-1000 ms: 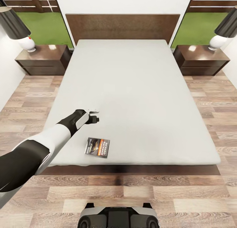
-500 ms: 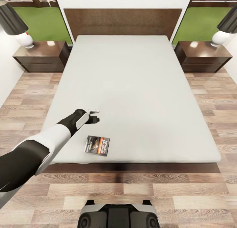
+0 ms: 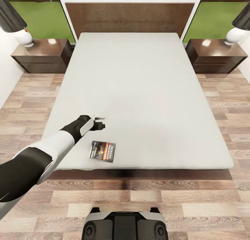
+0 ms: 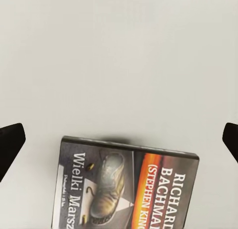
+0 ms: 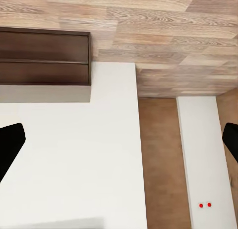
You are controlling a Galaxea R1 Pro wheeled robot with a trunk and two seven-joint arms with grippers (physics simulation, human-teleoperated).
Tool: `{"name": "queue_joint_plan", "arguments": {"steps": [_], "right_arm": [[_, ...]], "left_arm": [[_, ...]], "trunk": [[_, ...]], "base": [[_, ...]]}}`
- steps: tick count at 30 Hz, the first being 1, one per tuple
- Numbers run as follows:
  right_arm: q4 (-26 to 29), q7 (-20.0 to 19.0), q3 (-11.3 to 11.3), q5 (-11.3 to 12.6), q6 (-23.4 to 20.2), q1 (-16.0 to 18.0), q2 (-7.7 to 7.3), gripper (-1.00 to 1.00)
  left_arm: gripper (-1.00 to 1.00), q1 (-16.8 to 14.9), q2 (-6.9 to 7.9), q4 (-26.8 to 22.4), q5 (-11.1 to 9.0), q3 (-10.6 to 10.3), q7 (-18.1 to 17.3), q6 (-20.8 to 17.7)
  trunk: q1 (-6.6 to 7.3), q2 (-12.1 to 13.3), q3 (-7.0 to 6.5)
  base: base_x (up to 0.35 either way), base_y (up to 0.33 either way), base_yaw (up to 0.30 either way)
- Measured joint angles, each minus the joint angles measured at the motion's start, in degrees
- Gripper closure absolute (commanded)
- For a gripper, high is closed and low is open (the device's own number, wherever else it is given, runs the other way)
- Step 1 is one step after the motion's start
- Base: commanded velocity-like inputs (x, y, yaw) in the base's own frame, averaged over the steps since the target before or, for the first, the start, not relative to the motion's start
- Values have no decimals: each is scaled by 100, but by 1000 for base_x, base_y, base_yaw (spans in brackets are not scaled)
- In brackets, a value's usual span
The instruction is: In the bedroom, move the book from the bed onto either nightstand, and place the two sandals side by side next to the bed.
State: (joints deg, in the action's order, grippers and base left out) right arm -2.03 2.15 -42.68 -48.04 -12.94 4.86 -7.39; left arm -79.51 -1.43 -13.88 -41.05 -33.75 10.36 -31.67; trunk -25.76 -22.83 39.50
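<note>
Book (image 3: 102, 151) lies flat near the lower left edge of the bed (image 3: 146, 94), on the grey mattress, untouched. In the left wrist view its cover (image 4: 129, 189) reads "RICHARD BACHMAN", "(STEPHEN KING)" and "Wielki Marsz", beside a picture of a worn boot. Left gripper (image 3: 100, 121) hovers just above it in the frame, jaws spread wide with nothing between them. Right gripper's dark fingertips (image 5: 10, 147) stand wide apart too, over white surface and plank floor. 2 nightstands (image 3: 41, 54) (image 3: 216, 54) flank the headboard, each bearing a lamp (image 3: 15, 23).
</note>
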Motion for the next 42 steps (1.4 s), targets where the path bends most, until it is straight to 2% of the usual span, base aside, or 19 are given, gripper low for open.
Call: {"name": "queue_joint_plan", "arguments": {"steps": [33,42], "right_arm": [[0,0,0,0,3,0,0,-100],[0,0,1,0,1,0,-4,-100]], "left_arm": [[-100,0,0,-1,0,-9,-1,38],[-100,0,0,-4,-6,-129,-1,46]], "trunk": [[0,0,312],[0,0,398]], "base": [[0,0,0],[0,0,0]]}}
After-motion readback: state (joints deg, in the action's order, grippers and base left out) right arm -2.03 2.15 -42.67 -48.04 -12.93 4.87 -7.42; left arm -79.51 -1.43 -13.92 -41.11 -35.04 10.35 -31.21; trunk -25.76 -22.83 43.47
